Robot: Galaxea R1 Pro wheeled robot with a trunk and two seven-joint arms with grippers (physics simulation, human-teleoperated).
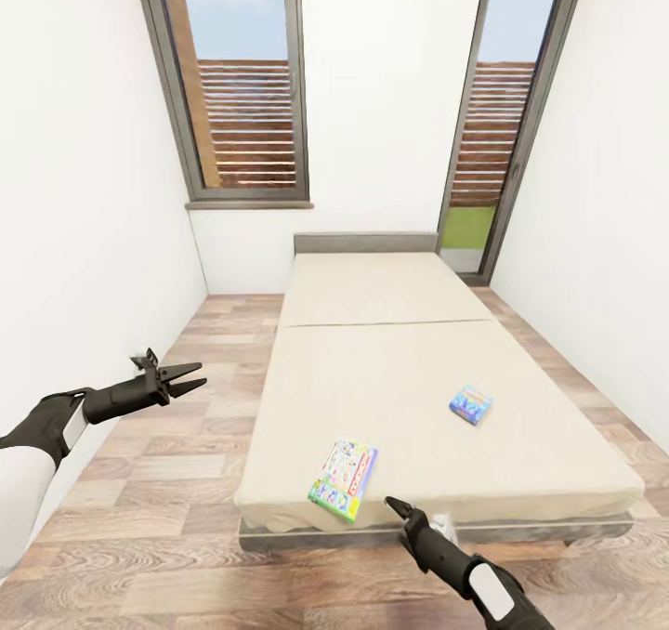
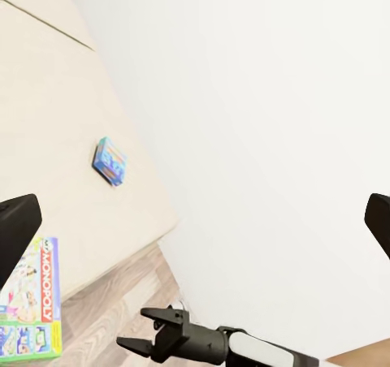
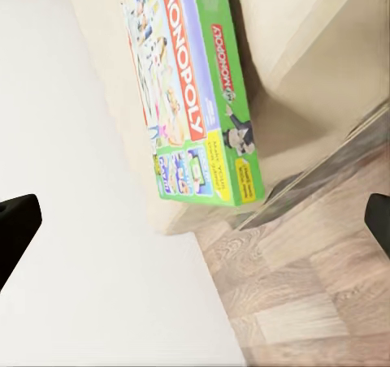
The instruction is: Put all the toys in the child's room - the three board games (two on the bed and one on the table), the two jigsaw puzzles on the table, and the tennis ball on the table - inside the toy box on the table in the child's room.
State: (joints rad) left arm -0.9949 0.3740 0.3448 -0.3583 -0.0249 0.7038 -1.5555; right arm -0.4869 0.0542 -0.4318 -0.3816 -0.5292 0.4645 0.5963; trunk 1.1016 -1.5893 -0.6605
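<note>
Here right claw [image 1: 398,509] open beside Monopoly box [image 1: 344,479]; left claw [image 1: 190,378] open.

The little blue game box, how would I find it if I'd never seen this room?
Look at the bed under the windows. Toward its foot lie two boxes; the little blue game box is the smaller one, farther from the edge than the big green-edged Monopoly box.
</note>
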